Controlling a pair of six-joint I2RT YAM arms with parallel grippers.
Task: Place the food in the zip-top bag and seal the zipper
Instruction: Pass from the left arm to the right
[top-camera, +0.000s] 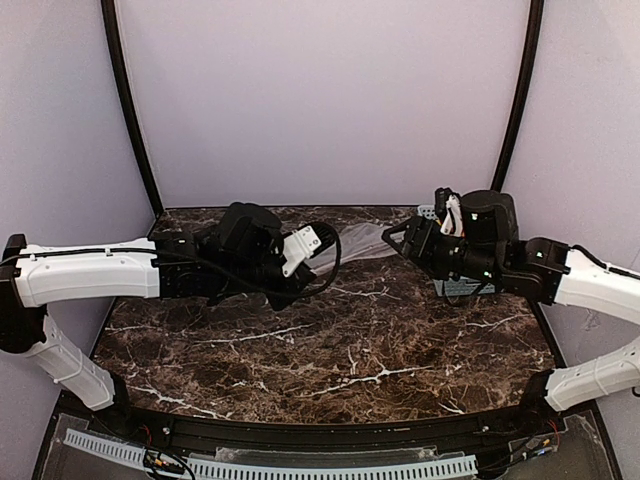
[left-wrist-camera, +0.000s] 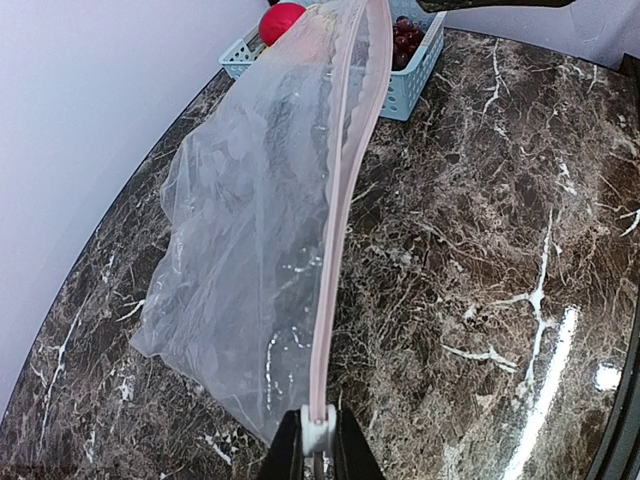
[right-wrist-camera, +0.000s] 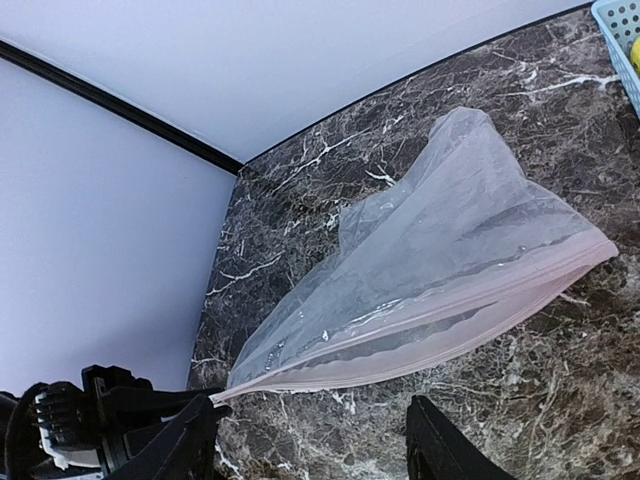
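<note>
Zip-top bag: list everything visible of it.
The zip-top bag is clear, crinkled, floppy plastic with a pale pink zipper along its mouth edge. Nothing shows inside it. The left gripper has its jaws shut on one end of the zipper, holding that end up; the rest stretches out above the marble table. The open right gripper hangs clear of it.

Tabletop (top-camera: 330, 360): dark brown marble, white veins, glossy.
Far right corner: light-blue slatted basket (left-wrist-camera: 410, 85), standing on it.
Far middle: clear zip-top bag (left-wrist-camera: 250, 230), held up by one end, body stretching out above surface.
</note>
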